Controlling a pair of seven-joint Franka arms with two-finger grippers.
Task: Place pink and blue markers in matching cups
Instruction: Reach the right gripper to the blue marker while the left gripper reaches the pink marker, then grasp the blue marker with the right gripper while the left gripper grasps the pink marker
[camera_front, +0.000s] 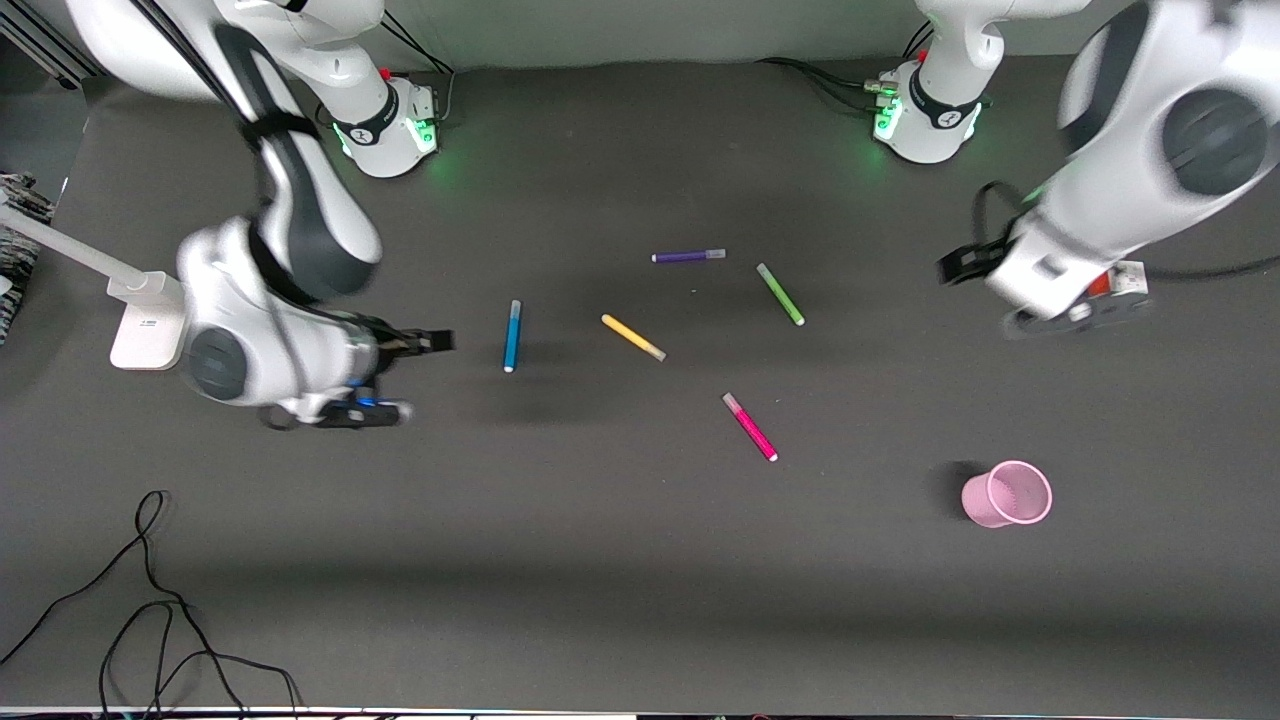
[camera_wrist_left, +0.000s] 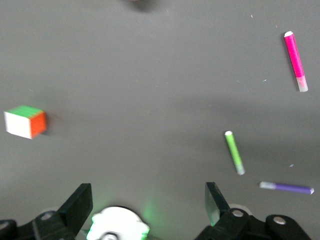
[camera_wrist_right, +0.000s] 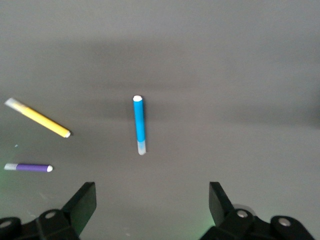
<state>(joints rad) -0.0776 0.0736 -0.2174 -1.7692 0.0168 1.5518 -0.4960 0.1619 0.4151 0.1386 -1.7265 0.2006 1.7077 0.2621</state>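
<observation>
Both claws, right claw (camera_wrist_right: 152, 200) and left claw (camera_wrist_left: 149, 200), are released and empty; blue marker (camera_front: 512, 336) and pink marker (camera_front: 750, 427) lie on the desk (camera_front: 600, 560), none in the pink cup (camera_front: 1007, 494) yet.

Left pincer (camera_wrist_left: 149, 200) open over mat; pink marker (camera_wrist_left: 295, 60), green pen (camera_wrist_left: 234, 152), purple pen (camera_wrist_left: 286, 187) lying apart; colored cube (camera_wrist_left: 26, 122), seemingly puzzle cube.

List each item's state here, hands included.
Blue marker: flat on table, capped.
Pink marker: flat on table, capped.
Pink cup: upright, nothing visible inside.
Yellow pen, green pen, purple pen: flat.
Left hand: open, holding nothing.
Right hand: open over the table near the blue marker.
</observation>
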